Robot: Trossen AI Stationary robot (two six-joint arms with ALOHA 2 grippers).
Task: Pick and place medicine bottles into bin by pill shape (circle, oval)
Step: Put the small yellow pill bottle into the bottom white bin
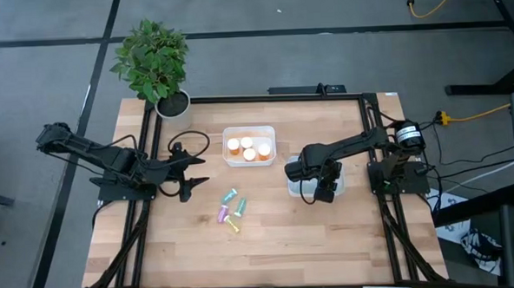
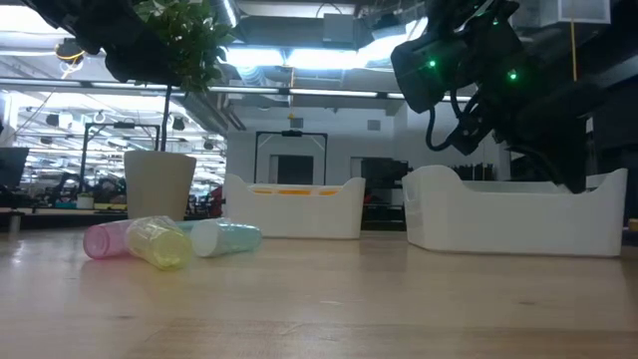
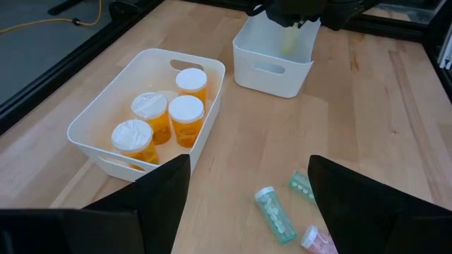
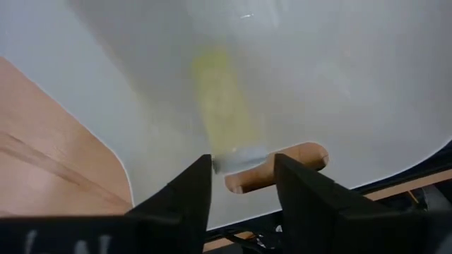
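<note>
High view shows the right bin (image 1: 337,190) under the right gripper (image 1: 322,191). Its fingers stand partly apart and the yellow bottle (image 4: 224,106) seems to drop free into this bin. Best to open fully, then lift straight. Left gripper (image 1: 192,172) waits wide open, well left of this bin.

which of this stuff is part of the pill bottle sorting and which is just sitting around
Part of the job:
- orange bottles with white caps, in the left bin
- pastel bottles lying loose on the table
- yellow bottle dropping from the right hand into the right bin

Just there:
- potted plant
- cables on the floor
- left hand, open and idle
</note>
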